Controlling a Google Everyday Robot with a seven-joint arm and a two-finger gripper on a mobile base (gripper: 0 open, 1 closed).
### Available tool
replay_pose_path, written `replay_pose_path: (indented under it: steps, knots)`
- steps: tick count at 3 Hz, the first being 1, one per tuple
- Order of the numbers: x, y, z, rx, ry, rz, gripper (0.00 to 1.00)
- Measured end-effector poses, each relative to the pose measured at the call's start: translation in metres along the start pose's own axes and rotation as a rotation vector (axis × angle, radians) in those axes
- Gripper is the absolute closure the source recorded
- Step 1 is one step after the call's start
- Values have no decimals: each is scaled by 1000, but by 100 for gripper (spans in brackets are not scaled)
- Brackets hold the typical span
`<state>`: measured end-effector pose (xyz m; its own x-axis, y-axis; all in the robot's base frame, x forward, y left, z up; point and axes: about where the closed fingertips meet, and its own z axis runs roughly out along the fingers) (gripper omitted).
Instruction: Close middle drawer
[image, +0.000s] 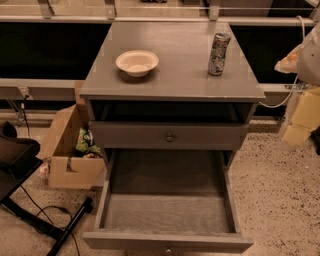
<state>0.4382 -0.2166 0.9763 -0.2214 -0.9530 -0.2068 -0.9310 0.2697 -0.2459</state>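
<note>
The middle drawer is pulled far out toward me. Its bare grey inside is open to view and its small dark knob shows at the bottom edge. Above it sits the uppermost grey front with a like knob, under a dark gap. The lowest drawer is hidden beneath the open one. My gripper is a pale, blurred shape at the right edge. It is beside the cabinet but higher than its top, apart from every drawer.
On the cabinet top stand a white bowl and a drink can. An open cardboard box with packets stands on the floor at the left. A dark stand and cables lie at the lower left.
</note>
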Motion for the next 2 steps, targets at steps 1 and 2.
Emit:
replay_pose_path:
  steps: [1,2]
  knots:
    - [0,0,0,0,0,0,0]
    - [6,11,23,-8,-33,34,0]
